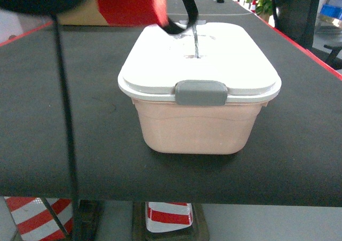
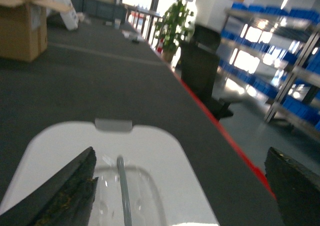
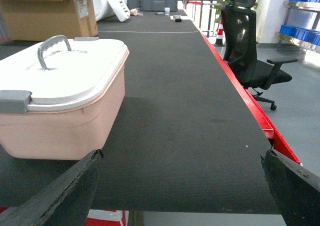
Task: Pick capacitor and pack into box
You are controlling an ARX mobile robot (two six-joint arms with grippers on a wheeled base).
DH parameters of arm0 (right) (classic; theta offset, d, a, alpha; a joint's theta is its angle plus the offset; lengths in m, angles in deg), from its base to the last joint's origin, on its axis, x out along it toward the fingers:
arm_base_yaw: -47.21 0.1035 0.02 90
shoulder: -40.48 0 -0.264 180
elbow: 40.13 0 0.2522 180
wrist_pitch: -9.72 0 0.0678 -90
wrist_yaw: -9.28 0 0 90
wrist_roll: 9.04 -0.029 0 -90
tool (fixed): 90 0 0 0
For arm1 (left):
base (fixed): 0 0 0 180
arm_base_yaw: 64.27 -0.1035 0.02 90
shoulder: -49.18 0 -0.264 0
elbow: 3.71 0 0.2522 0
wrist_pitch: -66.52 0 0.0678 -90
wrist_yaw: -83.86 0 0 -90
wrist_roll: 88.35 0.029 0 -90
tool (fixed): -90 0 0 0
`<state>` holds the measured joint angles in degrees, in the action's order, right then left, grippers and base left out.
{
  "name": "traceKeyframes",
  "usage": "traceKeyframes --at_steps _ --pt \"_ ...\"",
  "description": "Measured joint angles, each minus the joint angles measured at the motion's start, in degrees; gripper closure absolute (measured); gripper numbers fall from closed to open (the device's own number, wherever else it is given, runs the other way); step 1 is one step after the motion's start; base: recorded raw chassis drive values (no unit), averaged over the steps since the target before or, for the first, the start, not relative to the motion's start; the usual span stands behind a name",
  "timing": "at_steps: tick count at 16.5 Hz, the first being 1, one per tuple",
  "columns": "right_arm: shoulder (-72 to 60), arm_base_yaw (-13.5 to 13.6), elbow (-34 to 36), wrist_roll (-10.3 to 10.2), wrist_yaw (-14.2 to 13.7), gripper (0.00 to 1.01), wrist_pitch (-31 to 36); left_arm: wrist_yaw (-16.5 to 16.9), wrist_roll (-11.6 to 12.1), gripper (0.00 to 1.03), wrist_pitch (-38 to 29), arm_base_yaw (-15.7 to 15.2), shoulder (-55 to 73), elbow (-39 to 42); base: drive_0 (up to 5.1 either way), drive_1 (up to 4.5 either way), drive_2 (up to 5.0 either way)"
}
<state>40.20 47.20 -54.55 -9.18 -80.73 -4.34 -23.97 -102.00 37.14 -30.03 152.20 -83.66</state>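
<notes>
Matte black felt-like tabletop point(image 1: 299, 145) edged in red carries the rounded pale pink plastic box point(image 1: 197, 129), white lid point(image 1: 214, 59) clipped shut, near its front edge; left tool point(image 2: 180, 186) hovers spread wide over the grey handle point(image 2: 122, 191), right tool point(image 3: 180, 186) likewise gapes, empty, beside it.

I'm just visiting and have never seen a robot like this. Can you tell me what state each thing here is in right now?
Box: upright on the black table, closed.
Lid: on the box, front grey clip down.
Handle: standing up on the lid.
Left tool: open, above the lid, holding nothing.
Right tool: open, empty, off to the box's right.
Cardboard carton: flaps open, far end of the table.
Capacitor: not visible.
</notes>
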Motion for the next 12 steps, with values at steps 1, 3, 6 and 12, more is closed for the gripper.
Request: traceKeyframes --at_steps 1,3,6,12 --pt "0.0 0.0 0.0 0.0 0.0 0.03 0.0 0.9 -0.2 0.04 -1.6 -1.3 -3.5 2.3 0.0 0.0 0.0" --pt "0.0 0.0 0.0 0.0 0.0 0.03 0.0 1.6 0.2 0.05 -7.5 -7.6 -12.8 14.6 0.0 0.0 0.0" --pt "0.0 0.0 0.0 0.0 0.0 0.03 0.0 2.9 4.1 0.05 -12.4 -12.0 -19.5 25.7 0.0 0.0 0.0" --pt "0.0 0.0 0.0 0.0 0.0 0.03 0.0 13.5 9.2 0.05 -9.7 -31.0 -41.2 57.4 0.0 0.0 0.0"
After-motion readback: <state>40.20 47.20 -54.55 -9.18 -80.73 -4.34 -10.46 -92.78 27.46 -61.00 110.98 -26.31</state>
